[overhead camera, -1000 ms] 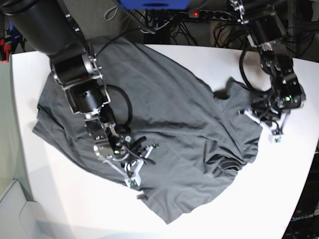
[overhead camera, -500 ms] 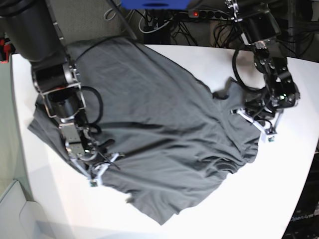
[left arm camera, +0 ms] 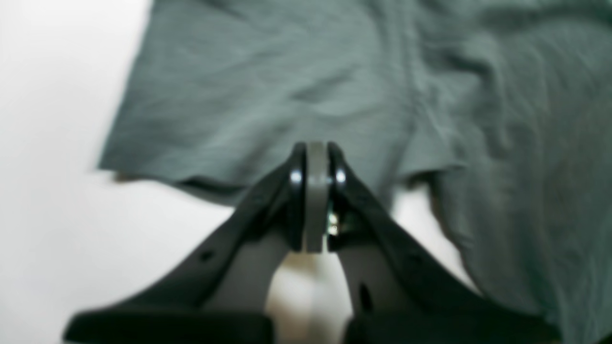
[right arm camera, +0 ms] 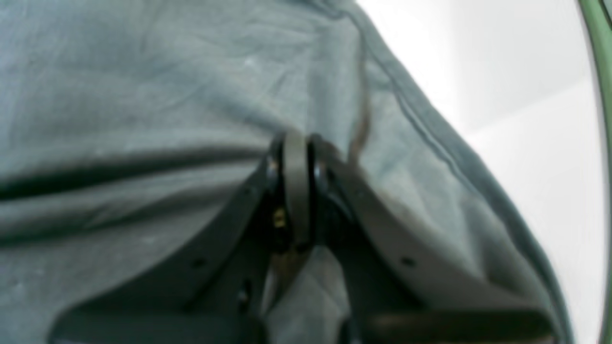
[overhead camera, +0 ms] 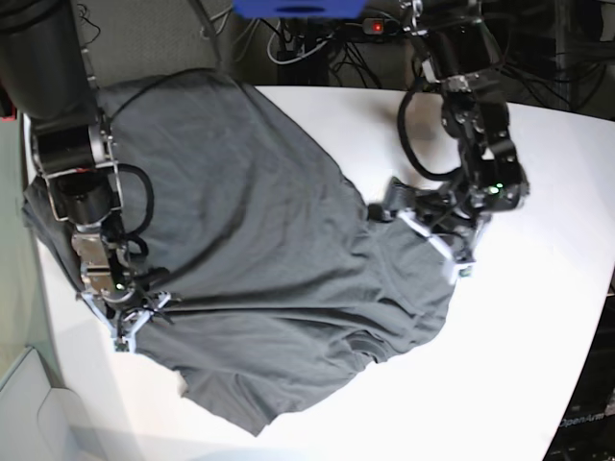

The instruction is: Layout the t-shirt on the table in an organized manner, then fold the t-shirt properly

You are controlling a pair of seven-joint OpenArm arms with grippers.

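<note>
Shirt point(overhead camera: 259, 259) spread rumpled over the table point(overhead camera: 538, 327); right gripper point(right arm camera: 296, 143) pinches its cloth, left gripper point(left arm camera: 315, 157) hovers shut and empty near its edge.

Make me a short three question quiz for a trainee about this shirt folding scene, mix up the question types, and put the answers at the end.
1. True or false: the dark charcoal-grey cotton t-shirt lies neatly folded on the smooth white table.
2. Multiple choice: in its own wrist view, the left end effector sits at A) the shirt's edge, beside bare table; B) the shirt's middle; C) off the table.
3. Fill in: the right end effector is ____ on the shirt.

Key
1. False: it is spread out and wrinkled.
2. A.
3. Shut; cloth bunches around its closed jaws.
</note>
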